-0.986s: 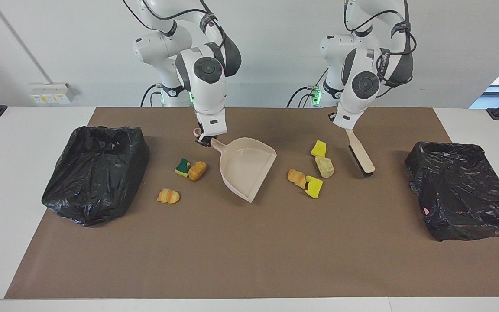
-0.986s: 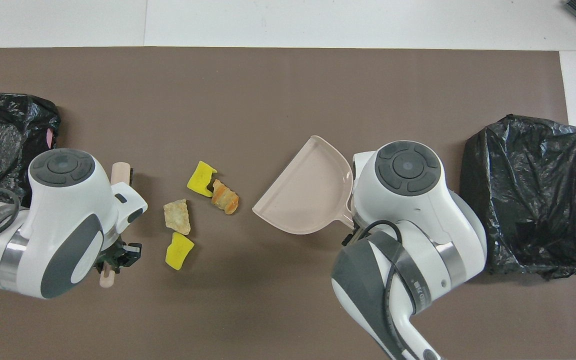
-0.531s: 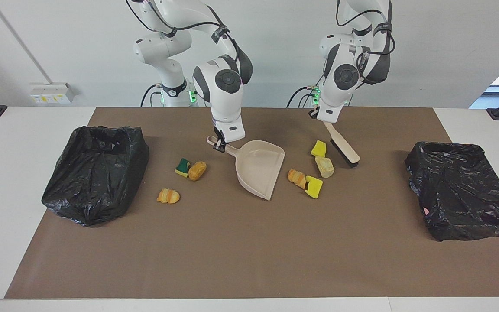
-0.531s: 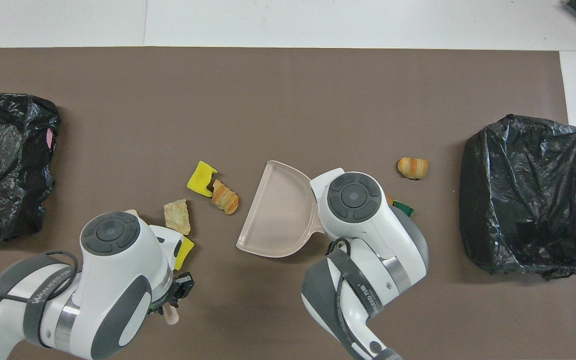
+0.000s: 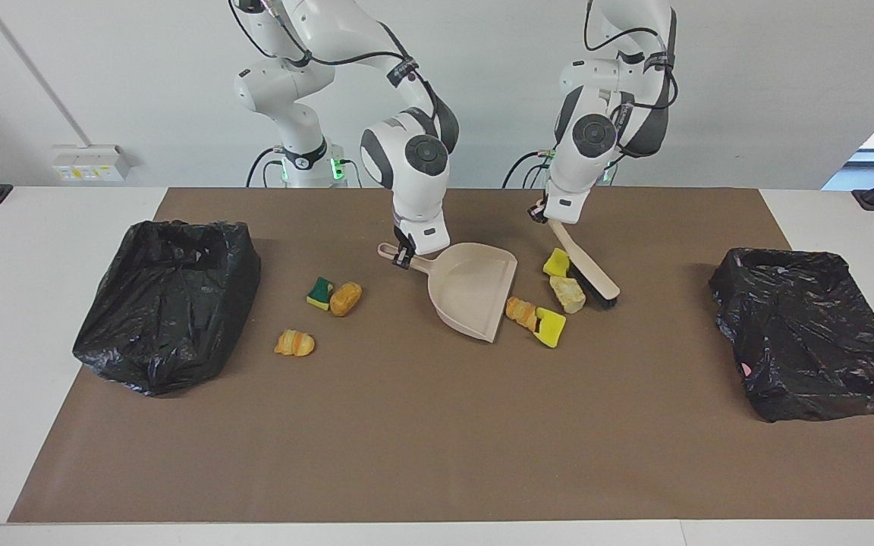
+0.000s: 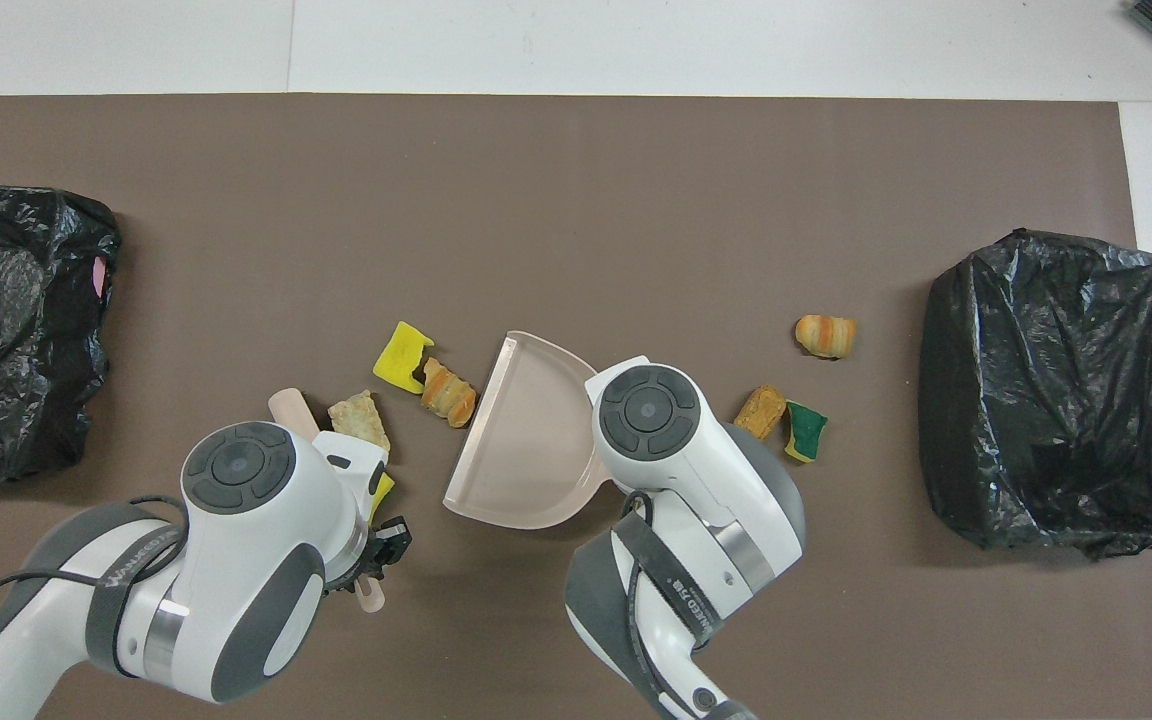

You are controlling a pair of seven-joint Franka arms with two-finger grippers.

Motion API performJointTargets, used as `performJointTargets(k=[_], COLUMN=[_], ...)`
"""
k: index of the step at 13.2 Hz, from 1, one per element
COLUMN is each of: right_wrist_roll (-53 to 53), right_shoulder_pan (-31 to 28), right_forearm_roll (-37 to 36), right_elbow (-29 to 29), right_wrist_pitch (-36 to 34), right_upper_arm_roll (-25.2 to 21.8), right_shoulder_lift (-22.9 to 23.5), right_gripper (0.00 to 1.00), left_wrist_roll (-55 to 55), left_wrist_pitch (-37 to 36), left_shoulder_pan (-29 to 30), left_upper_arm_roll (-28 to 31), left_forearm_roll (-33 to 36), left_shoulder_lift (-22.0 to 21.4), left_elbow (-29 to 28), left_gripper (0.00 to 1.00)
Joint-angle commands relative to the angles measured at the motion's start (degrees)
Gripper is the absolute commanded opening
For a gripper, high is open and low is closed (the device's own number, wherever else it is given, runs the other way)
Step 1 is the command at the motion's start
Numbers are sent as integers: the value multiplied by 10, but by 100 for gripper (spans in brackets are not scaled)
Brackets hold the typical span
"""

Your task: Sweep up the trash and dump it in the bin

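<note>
My right gripper (image 5: 404, 258) is shut on the handle of the beige dustpan (image 5: 475, 292), whose open edge lies beside a croissant piece (image 5: 520, 311) and a yellow sponge chunk (image 5: 550, 327). My left gripper (image 5: 545, 218) is shut on the handle of the black-bristled brush (image 5: 589, 265), which rests against another yellow chunk (image 5: 556, 262) and a pale crusty lump (image 5: 567, 293). Toward the right arm's end of the dustpan lie more trash pieces: a green-and-yellow sponge (image 5: 320, 293), a bread piece (image 5: 345, 298) and a second croissant (image 5: 295, 343).
A bin lined with a black bag (image 5: 168, 303) stands at the right arm's end of the brown mat (image 5: 437, 440). Another black-lined bin (image 5: 809, 334) stands at the left arm's end. White table (image 5: 20, 318) borders the mat.
The right gripper has carried the dustpan toward the left arm's end, up to the croissant piece. The left gripper has drawn the brush toward the dustpan, against the yellow chunk and pale lump.
</note>
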Motion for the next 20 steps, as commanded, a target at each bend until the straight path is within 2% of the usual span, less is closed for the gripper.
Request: performJointTargets(k=[1,4,10,13,20], right_wrist_roll=[36,47,146,194,235], right_shoulder_pan=[8,8,13,13,13], right_forearm_roll=[-46,-57,-56,-55,-46], right_elbow=[50,48,38,39,39], right_wrist_pitch=[-91,-107,-127,-149,-159], right_upper_arm_roll=[2,2,2,2,2], right_shoulder_lift=[4,-1,-6,-9,-10], right_gripper=[0,0,0,0,0], left_wrist_roll=[93,195,368,380,397], left_wrist_pitch=[12,13,31,31,24], left_shoulder_pan=[20,33,26,25,25], left_upper_arm_roll=[3,5,-18,-57,-160], left_forearm_roll=[-9,-8,-1,30,29], left_shoulder_lift=[22,40,42,42,46], left_elbow=[17,43,44,59,91], left_gripper=[0,0,0,0,0])
